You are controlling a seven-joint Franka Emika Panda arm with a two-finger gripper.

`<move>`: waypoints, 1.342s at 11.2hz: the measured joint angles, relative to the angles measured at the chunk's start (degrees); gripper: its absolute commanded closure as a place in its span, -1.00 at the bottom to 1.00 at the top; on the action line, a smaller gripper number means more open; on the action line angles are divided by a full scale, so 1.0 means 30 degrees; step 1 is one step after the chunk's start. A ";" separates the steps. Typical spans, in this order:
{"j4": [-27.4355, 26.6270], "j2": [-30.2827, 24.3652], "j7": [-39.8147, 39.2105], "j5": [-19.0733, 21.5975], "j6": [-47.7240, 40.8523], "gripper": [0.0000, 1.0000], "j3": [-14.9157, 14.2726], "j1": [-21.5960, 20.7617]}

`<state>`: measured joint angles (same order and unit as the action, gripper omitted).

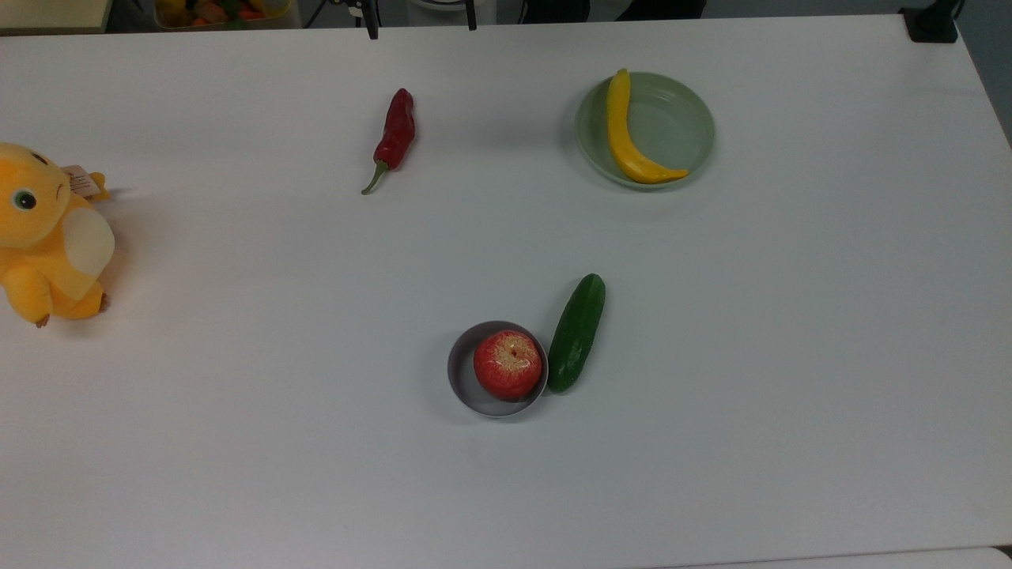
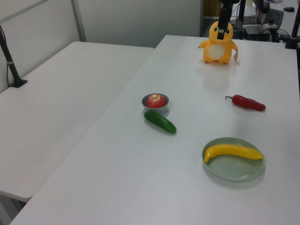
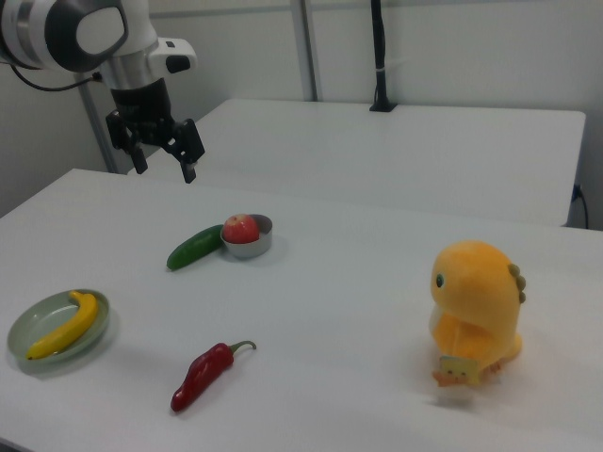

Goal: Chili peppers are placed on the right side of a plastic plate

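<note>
The dark red chili pepper [image 1: 396, 131] lies on the white table with its green stem toward the top view's lower left; it also shows as the chili pepper [image 2: 249, 102] and the chili pepper [image 3: 203, 374]. The pale green plastic plate [image 1: 680, 126] sits to the top view's right of it, with a yellow banana [image 1: 624, 134] lying in it. The plate [image 2: 239, 171] and plate [image 3: 28, 325] show in both side views. My gripper [image 3: 162, 158] hangs open and empty, high above the table near the pepper.
A grey bowl [image 1: 462, 387] holds a red apple [image 1: 507, 363], and a dark green cucumber [image 1: 577, 332] lies against it. A yellow plush toy [image 1: 47, 233] stands at the top view's left edge. A second white table [image 2: 51, 103] adjoins on the left view's left.
</note>
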<state>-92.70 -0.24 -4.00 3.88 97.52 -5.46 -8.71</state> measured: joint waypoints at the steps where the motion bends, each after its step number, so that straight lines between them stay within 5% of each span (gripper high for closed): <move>1: 0.0000 0.0000 -0.0002 0.0000 0.0000 -1.00 0.0000 0.0000; 15: -0.1956 0.0095 -0.2108 -0.0001 -0.0544 -1.00 0.0097 0.0000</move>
<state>-98.57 0.04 -10.32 3.88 95.89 -5.17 -8.71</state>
